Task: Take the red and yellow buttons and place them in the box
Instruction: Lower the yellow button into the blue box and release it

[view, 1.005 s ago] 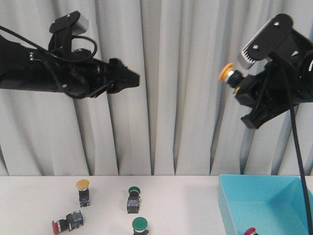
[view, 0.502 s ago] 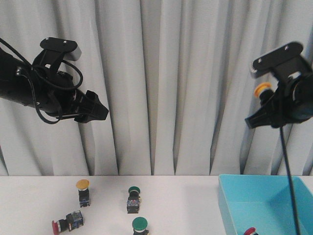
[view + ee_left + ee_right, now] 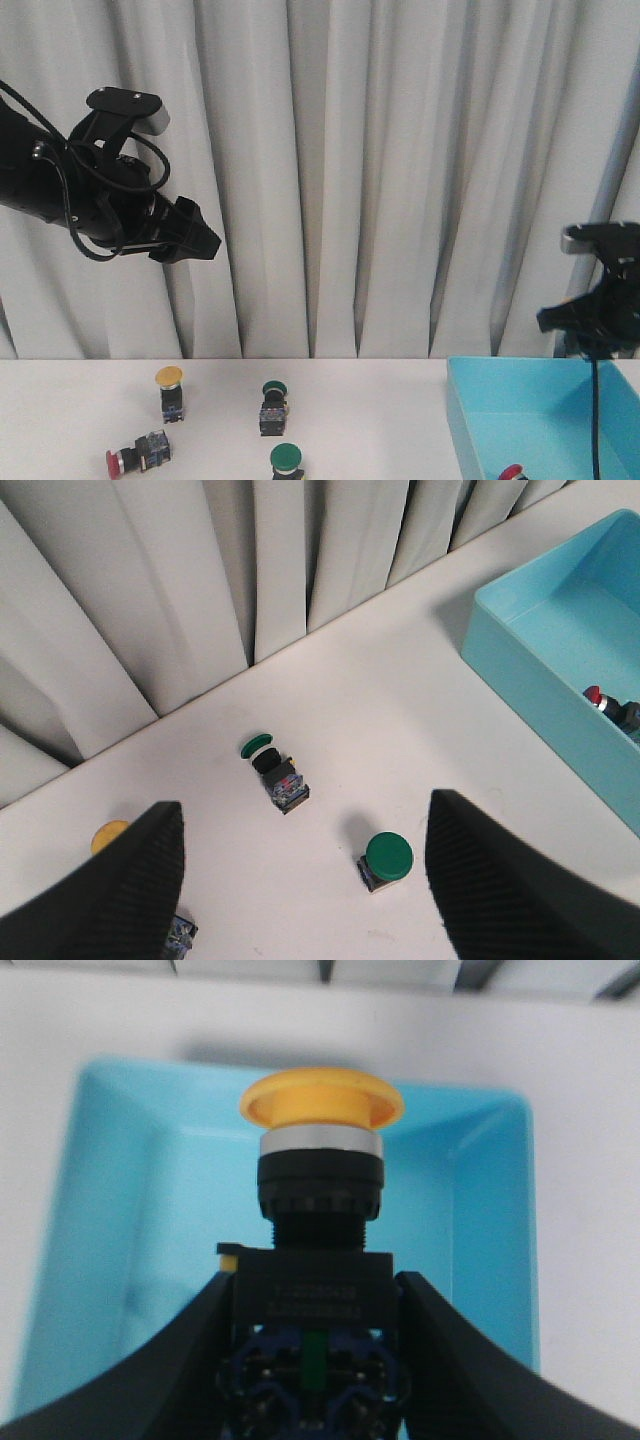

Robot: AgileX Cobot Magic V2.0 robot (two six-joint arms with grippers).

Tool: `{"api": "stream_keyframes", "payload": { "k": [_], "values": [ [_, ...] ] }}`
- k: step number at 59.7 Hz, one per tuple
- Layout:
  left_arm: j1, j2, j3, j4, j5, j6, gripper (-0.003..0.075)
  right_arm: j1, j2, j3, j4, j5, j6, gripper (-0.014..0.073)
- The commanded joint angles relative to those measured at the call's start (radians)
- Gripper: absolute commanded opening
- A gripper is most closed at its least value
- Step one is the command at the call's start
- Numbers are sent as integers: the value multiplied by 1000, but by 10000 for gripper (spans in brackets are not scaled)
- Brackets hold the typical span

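Now the right gripper [image 3: 312, 1360], clamped on a yellow-capped push button [image 3: 320, 1175], hangs over the turquoise box [image 3: 90, 1220] at the table's right: placing step; next, release. The left gripper [image 3: 300, 880] hovers wide open, empty.

Front view: right claw [image 3: 560, 322] is small and dark, its tips show apart, and the button it carries can't be made out there. Box [image 3: 470, 420] cut off by the right and bottom edges. Red button in the box [image 3: 511, 472] clipped at the bottom edge, only the cap shows. Lower green button [image 3: 287, 459] also clipped at the bottom, body mostly out of view.

Left wrist view: yellow button on the tabletop [image 3: 108, 836] partly hidden behind the left claw's finger [image 3: 105, 900]; box runs off the right edge.

Right wrist view: held yellow button [image 3: 320, 1220] has its lower body cut by the bottom edge; label text on it unreadable.
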Motion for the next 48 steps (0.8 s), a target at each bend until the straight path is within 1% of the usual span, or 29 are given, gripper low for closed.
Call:
{"api": "stream_keyframes", "payload": {
  "k": [1,9,18,35,42,48],
  "values": [
    [0,-49,-24,-22,-46,-11,497,-49,3,-28,43,5,-38,-3],
    [0,-49,-24,-21,-47,-14,497,-74,73,-28,61,45,-43,-1],
    [0,-49,-24,-21,-47,-61,497,-74,149,-28,72,81,-80,2],
    [-1,-49,-24,-21,-45,-64,497,-74,230,-28,74,76,-124,17],
    [-1,-49,-24,-21,-46,-64,497,-74,249,-28,99,89,-126,53],
    [-2,-49,-24,-21,-47,-64,497,-74,265,-28,122,98,-146,120]
  ]
}}
